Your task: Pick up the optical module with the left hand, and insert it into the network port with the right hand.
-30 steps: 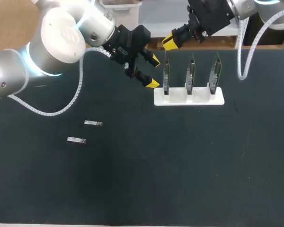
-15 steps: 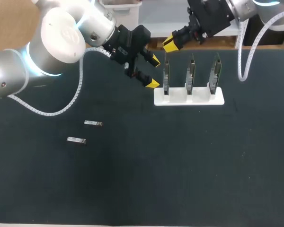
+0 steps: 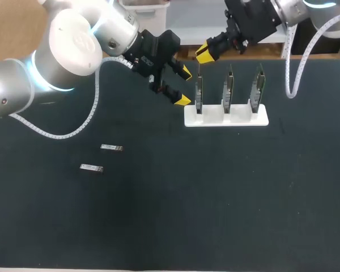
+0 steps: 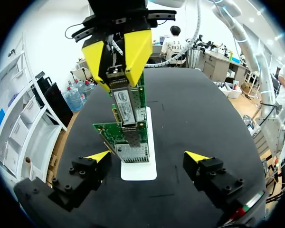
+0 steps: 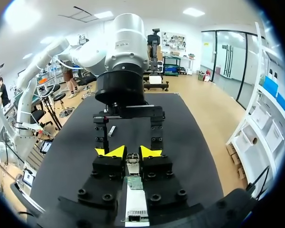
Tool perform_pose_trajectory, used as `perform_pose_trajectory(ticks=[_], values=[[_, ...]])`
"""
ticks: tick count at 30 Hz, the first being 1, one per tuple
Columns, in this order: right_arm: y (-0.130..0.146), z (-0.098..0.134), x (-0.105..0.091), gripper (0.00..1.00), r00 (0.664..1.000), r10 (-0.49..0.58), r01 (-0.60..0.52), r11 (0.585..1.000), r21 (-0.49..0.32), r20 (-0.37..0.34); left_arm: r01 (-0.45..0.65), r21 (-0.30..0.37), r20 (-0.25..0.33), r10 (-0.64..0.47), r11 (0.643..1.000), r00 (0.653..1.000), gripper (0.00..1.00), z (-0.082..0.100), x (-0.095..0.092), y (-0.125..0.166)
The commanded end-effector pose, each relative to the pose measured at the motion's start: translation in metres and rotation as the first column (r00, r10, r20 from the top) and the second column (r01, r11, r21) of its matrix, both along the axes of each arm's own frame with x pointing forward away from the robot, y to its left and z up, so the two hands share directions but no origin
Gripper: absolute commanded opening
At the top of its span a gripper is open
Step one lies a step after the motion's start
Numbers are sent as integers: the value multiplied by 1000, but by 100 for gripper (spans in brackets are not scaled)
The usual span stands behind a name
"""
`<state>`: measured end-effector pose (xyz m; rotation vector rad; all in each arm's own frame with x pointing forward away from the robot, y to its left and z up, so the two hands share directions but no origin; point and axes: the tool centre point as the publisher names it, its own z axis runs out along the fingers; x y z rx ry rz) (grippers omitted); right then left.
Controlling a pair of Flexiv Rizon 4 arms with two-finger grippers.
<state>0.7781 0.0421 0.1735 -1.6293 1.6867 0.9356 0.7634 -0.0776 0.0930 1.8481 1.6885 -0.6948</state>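
Module is clamped end-up between the yellow fingertips of the right gripper, held straight above the first card, its lower end at the port on that card's top edge. I cannot tell whether it has entered the port or only touches the mouth. The left gripper has its fingers wide apart and holds nothing; it hangs just beside the first card, pointed at it. Judged progress: pickup and handover look done, since the module sits in the right gripper, and the insertion itself is the step in hand, not finished as far as the views show. What is left is pushing the module down until seated, then letting go. On room: the card stands upright in a white stand, with a second card near it and a third card further along, so sideways slack toward the second card looks tight for the right fingers. The left fingertips crowd the other side. The stand is near the table's far edge, so a straight-down push seems the only clean line. Two spare modules lie flat well apart from the stand on the dark table, whose near half is open.
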Motion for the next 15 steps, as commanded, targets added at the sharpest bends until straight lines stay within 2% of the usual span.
perform_pose_trajectory(ticks=[1,8,15], values=[[-1,-1,-1,0,1000,-2,2,1000,2,1,-3,2,2,3,1000,1000,100,0,-1,0],[-2,6,0,0,1000,-16,15,1000,25,21,-3,2,2,3,1000,1000,100,0,-1,0],[1,2,0,0,999,-2,2,1000,-9,39,-3,2,2,3,1000,1000,100,0,-1,0]])
